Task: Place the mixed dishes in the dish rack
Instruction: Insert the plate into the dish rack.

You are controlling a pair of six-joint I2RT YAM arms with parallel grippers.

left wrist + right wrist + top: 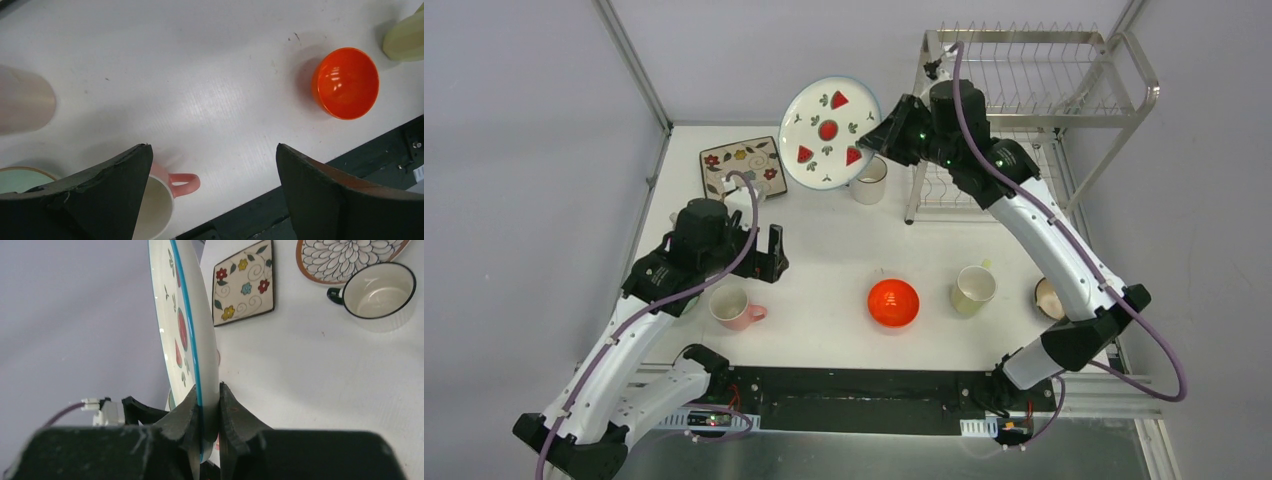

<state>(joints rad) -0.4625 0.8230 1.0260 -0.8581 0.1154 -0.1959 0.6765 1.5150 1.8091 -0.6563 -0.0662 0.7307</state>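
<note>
My right gripper [876, 132] is shut on the rim of the watermelon white plate [829, 133] and holds it on edge in the air, left of the silver dish rack [1034, 100]. In the right wrist view the plate [185, 330] stands upright between the jaws [206, 405]. My left gripper [769, 252] is open and empty above the table; the pink cup [731, 307] sits just below its left finger [115, 185]. The red-orange bowl [893, 302], yellow cup [973, 289] and dark brown bowl [1048, 297] stand along the front.
The floral rectangle plate [742, 166] and a white cup [868, 181] lie at the back. The brown-petal round plate [350, 257] shows in the right wrist view. A pale green bowl [15, 180] peeks out beside the left finger. A blurred pale cup [25, 105] stands at left.
</note>
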